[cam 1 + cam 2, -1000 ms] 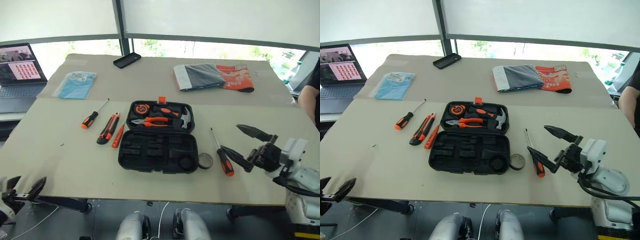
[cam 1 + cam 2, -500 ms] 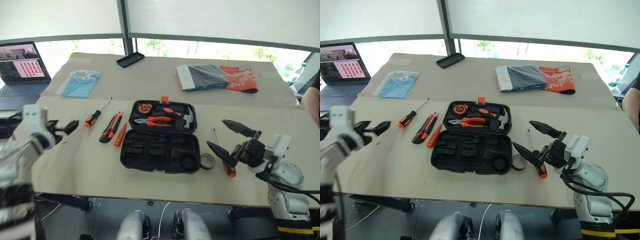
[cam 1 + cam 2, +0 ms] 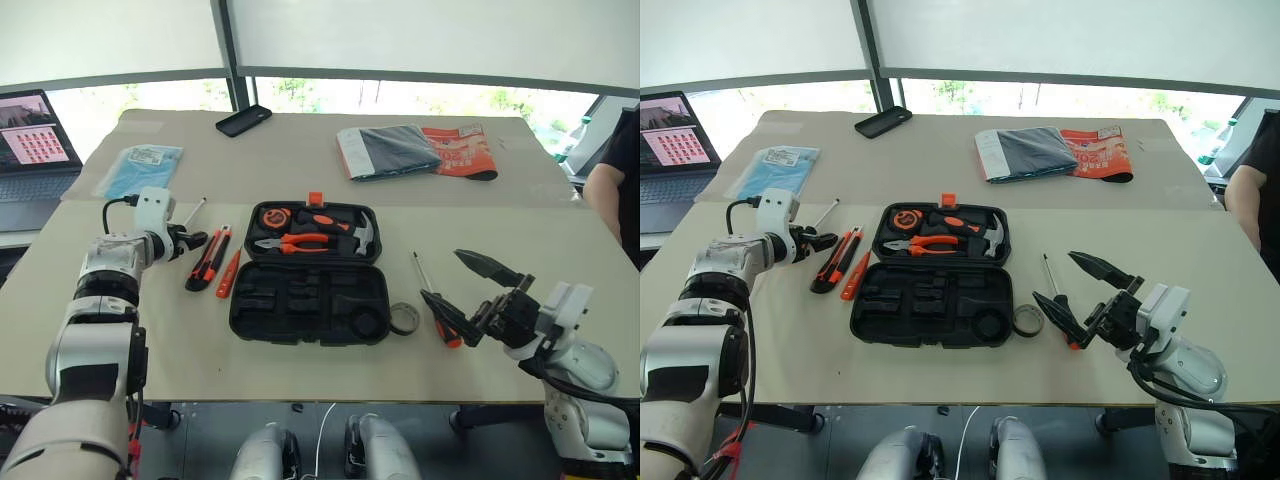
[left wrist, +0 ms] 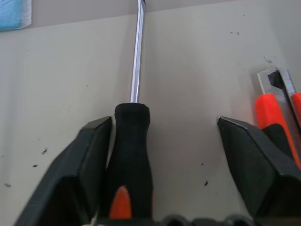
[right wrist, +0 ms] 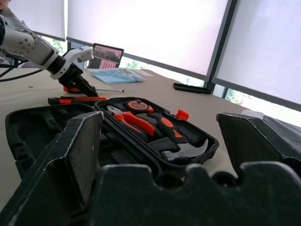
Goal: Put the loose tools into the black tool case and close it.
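While our left gripper [image 4: 164,141] straddles the left screwdriver [image 4: 132,155] with fingers spread, one touching its handle, nothing is clamped. Our right gripper [image 3: 462,287] hovers wide open, empty, near the table's [image 3: 560,240] near-right edge. Mid-table lies the open black tool case [image 3: 310,300], with bare beige surface on its near side.

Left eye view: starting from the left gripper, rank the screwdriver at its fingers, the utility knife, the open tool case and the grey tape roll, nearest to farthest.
1. Screwdriver: between the fingers of the left gripper.
2. Utility knife: just beside it, toward the case.
3. Black tool case: open, mid-table.
4. Grey tape roll: beyond the case's far corner, on the right gripper's side.
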Tool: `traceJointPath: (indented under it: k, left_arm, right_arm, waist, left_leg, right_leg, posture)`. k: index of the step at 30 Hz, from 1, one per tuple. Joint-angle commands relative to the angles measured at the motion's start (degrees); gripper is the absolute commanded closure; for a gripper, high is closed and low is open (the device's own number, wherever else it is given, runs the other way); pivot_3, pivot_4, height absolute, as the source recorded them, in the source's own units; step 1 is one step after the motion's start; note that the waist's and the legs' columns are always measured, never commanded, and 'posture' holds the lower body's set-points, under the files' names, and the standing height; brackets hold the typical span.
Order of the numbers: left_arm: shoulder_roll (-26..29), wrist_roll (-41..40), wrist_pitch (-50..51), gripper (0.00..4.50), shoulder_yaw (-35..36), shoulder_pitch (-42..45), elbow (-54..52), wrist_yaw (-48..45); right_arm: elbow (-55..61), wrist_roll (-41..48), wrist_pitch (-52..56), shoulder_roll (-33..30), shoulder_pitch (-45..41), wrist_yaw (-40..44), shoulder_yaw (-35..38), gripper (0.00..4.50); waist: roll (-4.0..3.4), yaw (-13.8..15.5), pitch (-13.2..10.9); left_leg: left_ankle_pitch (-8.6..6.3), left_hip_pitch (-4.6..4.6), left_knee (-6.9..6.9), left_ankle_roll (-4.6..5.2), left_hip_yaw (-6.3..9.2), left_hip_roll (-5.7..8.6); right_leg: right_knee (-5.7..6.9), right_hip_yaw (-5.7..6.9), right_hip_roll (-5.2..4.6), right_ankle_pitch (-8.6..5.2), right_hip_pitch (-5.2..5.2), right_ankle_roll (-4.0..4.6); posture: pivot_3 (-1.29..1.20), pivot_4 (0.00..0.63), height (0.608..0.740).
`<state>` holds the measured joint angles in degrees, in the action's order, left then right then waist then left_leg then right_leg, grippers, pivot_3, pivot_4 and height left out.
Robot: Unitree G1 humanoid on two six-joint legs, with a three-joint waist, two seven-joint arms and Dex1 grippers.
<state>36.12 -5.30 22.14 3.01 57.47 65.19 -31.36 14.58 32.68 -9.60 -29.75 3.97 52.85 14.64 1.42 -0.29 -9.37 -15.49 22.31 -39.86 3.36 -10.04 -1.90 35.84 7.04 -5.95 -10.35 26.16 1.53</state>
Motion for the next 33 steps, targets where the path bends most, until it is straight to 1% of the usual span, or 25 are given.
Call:
traceJointPath:
  k: [1,2,3,4,5,8,10,13,16,18,19,21,23,29,33]
  left_arm:
    - [0.95,0.66,0.92,2.49,1.1,-0.55,0.89,0.62]
    - [1.22,0.51,0.7,2.89,1.52,-1.1,0.79,0.64]
    - [1.58,0.28,0.4,3.2,2.06,-1.94,0.6,0.78]
    - [1.81,0.17,0.18,3.71,2.41,-2.51,0.45,0.79]
    - [1.98,-0.02,-0.67,3.82,2.84,-3.15,0.1,0.54]
    - [0.75,-6.66,-12.36,3.82,9.73,-5.06,-5.84,-4.82]
    - [0.31,-9.6,-17.49,3.82,11.26,-7.16,-11.72,-12.32]
    - [0.41,-11.23,-20.37,3.82,5.68,-12.86,-28.21,-27.58]
    - [-0.2,-11.4,-20.14,3.82,-0.2,-15.42,-40.05,-35.61]
    - [-0.62,-10.01,-20.6,3.82,-4.59,-15.97,-44.75,-39.58]
    - [-0.79,-8.04,-20.89,3.82,-7.58,-15.68,-46.03,-41.03]
    - [-1.36,-3.64,-22.33,3.82,-12.24,-14.24,-45.67,-41.59]
    - [-2.35,0.59,-23.4,3.82,-15.36,-12.32,-43.27,-39.85]
    - [-4.59,7.77,-29.74,3.82,-20.2,-9.97,-36.71,-37.18]
    - [-5.03,9.52,-31.36,3.82,-21.6,-8.85,-35.09,-38.25]
  right_arm:
    - [1.6,0.84,-1.49,-0.8,0.52,0.5,2.71,0.0]
    - [1.33,0.8,-1.67,-0.84,0.6,0.71,2.86,0.0]
    - [0.97,0.81,-1.83,-0.88,0.63,1.0,3.06,0.0]
    - [0.73,0.81,-1.93,-0.9,0.63,1.21,3.19,0.0]
    - [0.48,0.83,-2.04,-0.91,0.61,1.43,3.32,0.0]
    - [-0.71,0.69,-2.34,-1.41,0.26,2.52,3.93,0.0]
    - [-0.94,1.18,-2.02,-2.16,0.18,3.13,4.7,0.0]
    - [-1.09,1.56,-1.09,-6.37,1.4,7.07,6.13,0.0]
    - [-3.08,1.95,-0.49,-9.2,1.46,8.65,8.1,0.0]
    - [-4.23,1.5,-0.72,-10.59,1.18,10.1,8.5,0.0]
    - [-4.53,1.54,-0.57,-11.06,1.01,10.77,8.42,0.0]
    - [-4.77,1.7,-0.42,-11.47,0.16,11.56,7.81,0.0]
    - [-4.02,1.48,-0.29,-11.74,-1.0,12.7,6.25,0.0]
    - [0.89,3.28,4.61,-10.97,-5.75,11.7,1.7,0.0]
    - [0.96,3.19,6.7,-11.05,-8.63,11.21,0.15,0.0]
  waist:
    - [0.0,0.07,0.0]
    - [0.0,0.07,0.0]
    - [0.0,0.05,0.0]
    - [0.0,-0.02,0.0]
    - [0.0,-0.15,0.01]
    - [-0.01,-0.47,0.0]
    - [0.08,-0.38,-0.05]
    - [0.13,0.18,-0.08]
    - [0.12,1.05,-0.08]
    - [0.11,1.22,-0.07]
    - [0.11,1.25,-0.07]
    - [0.11,1.16,-0.07]
    - [0.11,0.93,-0.07]
    - [0.11,0.46,-0.07]
    - [0.11,0.92,-0.07]
  left_leg:
    - [0.0,0.0,0.0,0.02,0.02,0.01]
    - [-0.01,0.01,-0.01,0.03,0.02,0.01]
    - [-0.01,0.01,-0.01,0.04,0.02,0.01]
    - [-0.01,0.01,-0.01,0.06,0.02,0.01]
    - [0.0,-0.01,-0.01,0.07,0.02,0.01]
    - [0.0,-0.06,-0.01,0.07,0.02,-0.01]
    - [0.03,0.01,-0.03,0.03,0.05,-0.04]
    - [0.02,0.21,-0.16,0.02,0.14,-0.03]
    - [-0.1,0.25,-0.3,0.19,0.12,0.04]
    - [-0.16,0.29,-0.43,0.28,0.13,0.05]
    - [-0.18,0.32,-0.46,0.32,0.13,0.07]
    - [-0.19,0.32,-0.52,0.37,0.14,0.07]
    - [-0.18,0.31,-0.52,0.41,0.16,0.07]
    - [-0.13,0.33,-0.5,0.48,0.26,-0.04]
    - [-0.17,0.43,-0.59,0.58,0.3,-0.01]
  right_leg:
    - [0.01,0.0,-0.04,0.0,0.0,0.0]
    - [0.01,0.0,-0.05,0.0,0.0,0.0]
    - [0.01,0.0,-0.05,0.0,0.0,0.0]
    - [0.01,-0.01,-0.05,0.0,0.0,0.0]
    - [0.02,-0.02,-0.06,0.0,0.0,0.0]
    - [0.07,-0.06,-0.18,0.0,-0.01,0.0]
    - [0.06,-0.05,-0.29,0.0,0.02,0.01]
    - [0.05,-0.01,-0.32,0.02,0.07,0.04]
    - [0.02,-0.02,-0.27,0.05,0.02,0.08]
    - [-0.01,-0.01,-0.29,0.02,-0.02,0.02]
    - [-0.01,-0.01,-0.31,0.03,-0.03,-0.01]
    - [-0.02,-0.04,-0.27,0.04,-0.05,-0.06]
    - [0.0,-0.06,-0.2,0.03,-0.04,-0.07]
    - [0.0,-0.09,-0.05,0.02,0.02,-0.05]
    - [0.0,0.0,-0.12,0.03,0.03,-0.05]
  posture:
    - [0.0,0.15,0.74]
    - [0.0,0.15,0.74]
    - [0.0,0.15,0.74]
    - [0.0,0.15,0.74]
    - [0.0,0.15,0.74]
    - [0.0,0.15,0.74]
    - [0.0,0.15,0.74]
    - [0.0,0.15,0.74]
    - [0.0,0.15,0.74]
    - [0.0,0.15,0.74]
    - [0.0,0.15,0.74]
    - [0.0,0.15,0.74]
    - [0.0,0.15,0.74]
    - [0.0,0.15,0.74]
    - [0.0,0.15,0.74]
